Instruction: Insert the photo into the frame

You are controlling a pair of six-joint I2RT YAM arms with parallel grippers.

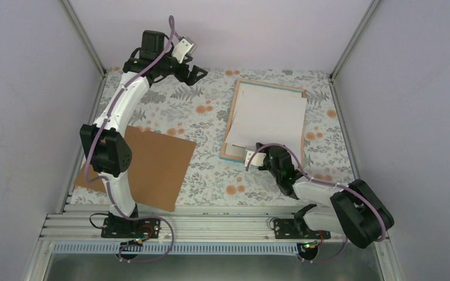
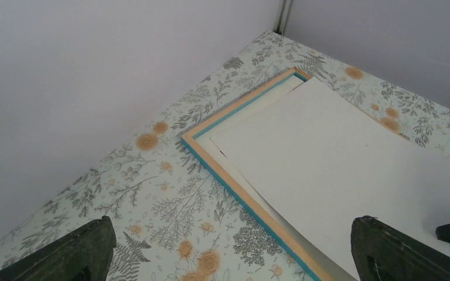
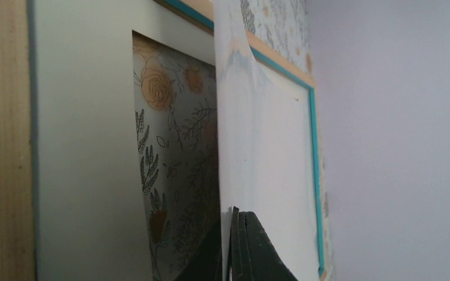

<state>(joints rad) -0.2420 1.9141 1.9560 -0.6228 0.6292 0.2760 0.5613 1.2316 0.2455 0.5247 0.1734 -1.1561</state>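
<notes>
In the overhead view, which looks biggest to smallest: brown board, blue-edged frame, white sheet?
1. brown board
2. frame
3. white sheet, lying on the frame and only slightly smaller than it

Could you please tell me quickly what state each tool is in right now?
Left tool: open, holding nothing.
Right tool: closed on the near edge of the photo.

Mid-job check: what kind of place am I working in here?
Looks like an enclosed robot test cell, not a home: plain white panels on metal posts box in the workspace, both arms bolt to an aluminium rail, and a floral cover serves as the worktop.
</notes>
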